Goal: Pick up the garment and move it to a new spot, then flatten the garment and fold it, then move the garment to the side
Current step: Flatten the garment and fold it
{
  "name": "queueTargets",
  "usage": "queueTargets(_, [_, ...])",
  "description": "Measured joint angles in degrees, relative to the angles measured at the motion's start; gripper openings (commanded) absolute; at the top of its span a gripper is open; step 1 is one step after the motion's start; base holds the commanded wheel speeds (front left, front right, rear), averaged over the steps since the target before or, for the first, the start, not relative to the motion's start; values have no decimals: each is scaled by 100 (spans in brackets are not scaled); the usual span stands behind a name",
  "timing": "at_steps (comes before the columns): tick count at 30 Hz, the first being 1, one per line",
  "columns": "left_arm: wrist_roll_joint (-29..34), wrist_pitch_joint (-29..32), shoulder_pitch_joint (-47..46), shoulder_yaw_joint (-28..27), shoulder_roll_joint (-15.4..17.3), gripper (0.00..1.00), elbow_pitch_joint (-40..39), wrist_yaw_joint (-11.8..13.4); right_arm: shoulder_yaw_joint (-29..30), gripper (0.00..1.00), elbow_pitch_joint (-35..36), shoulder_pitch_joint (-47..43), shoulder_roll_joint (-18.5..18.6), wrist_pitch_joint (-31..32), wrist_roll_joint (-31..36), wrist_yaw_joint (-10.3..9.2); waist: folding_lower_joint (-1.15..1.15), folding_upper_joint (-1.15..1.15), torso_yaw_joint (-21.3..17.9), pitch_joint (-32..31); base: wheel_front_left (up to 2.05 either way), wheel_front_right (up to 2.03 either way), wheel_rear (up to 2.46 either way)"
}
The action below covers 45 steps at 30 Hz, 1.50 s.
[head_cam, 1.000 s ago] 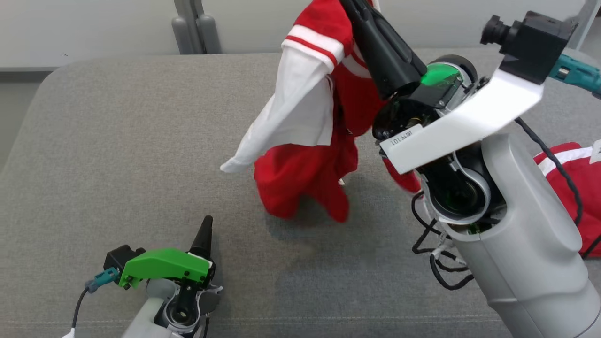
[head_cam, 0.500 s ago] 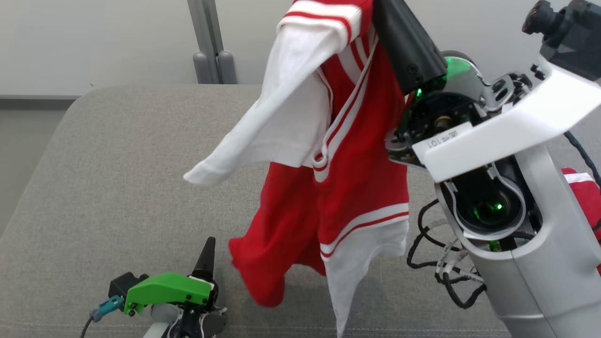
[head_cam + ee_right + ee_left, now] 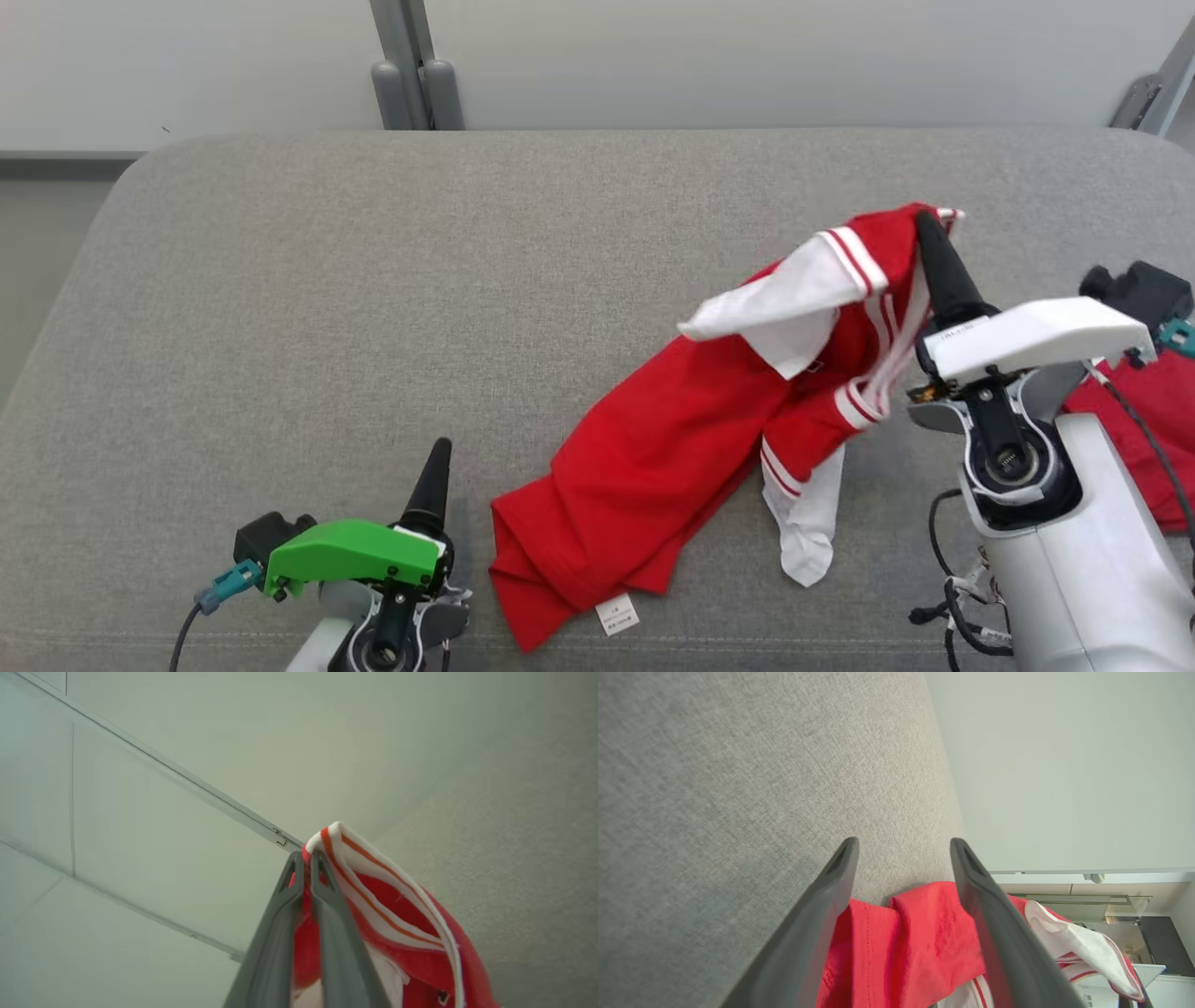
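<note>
Head view: right of centre, my right gripper (image 3: 926, 229) is clamped tight on the garment (image 3: 653, 457) by its striped edge. Lower left, my left gripper (image 3: 437, 459) gapes wide, holding nothing.

garment (image 3: 644, 467): soft matt cloth | cushion (image 3: 373, 280): rough woven fabric | wrist cover (image 3: 350, 551): smooth plastic

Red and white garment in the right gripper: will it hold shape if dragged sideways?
Likely floppy: the red and white fabric garment sags from the right gripper in folds. Probably bunches if dragged; its lower part lies creased on the gray fabric surface.
</note>
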<state>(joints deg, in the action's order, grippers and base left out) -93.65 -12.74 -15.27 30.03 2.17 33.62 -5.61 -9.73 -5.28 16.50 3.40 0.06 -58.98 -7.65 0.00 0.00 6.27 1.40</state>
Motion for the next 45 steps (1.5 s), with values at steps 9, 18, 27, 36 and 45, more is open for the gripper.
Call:
queueTargets(9, [10, 20, -174, 193, 1, 100, -350, 7, 1104, 0, -1044, 102, -12, -398, 326, 0, 0, 0, 139, 377, 0, 0, 0])
queueTargets(18, [169, 917, -171, 1092, 19, 100, -870, 7, 954, 0, -1422, 379, -43, -492, 326, 0, 0, 0, 234, 639, 0, 0, 0])
queueTargets(27, [1044, 1187, 5, 1778, 466, 100, -1438, 7, 859, 0, -1629, 527, -58, -609, 35, 1, 0, 0, 103, 656, 0, 0, 0])
queueTargets(36, [1385, 1269, 179, 2112, 744, 100, -1824, 241, 775, 0, -1771, 537, -57, -717, -212, 1, 0, 0, 114, 682, 0, 0, 0])
queueTargets(45, [1622, 1269, 363, 2218, 888, 100, -2033, 420, 604, 0, -1831, 744, -55, -811, -369, 1, 0, 0, 74, 830, 0, 0, 0])
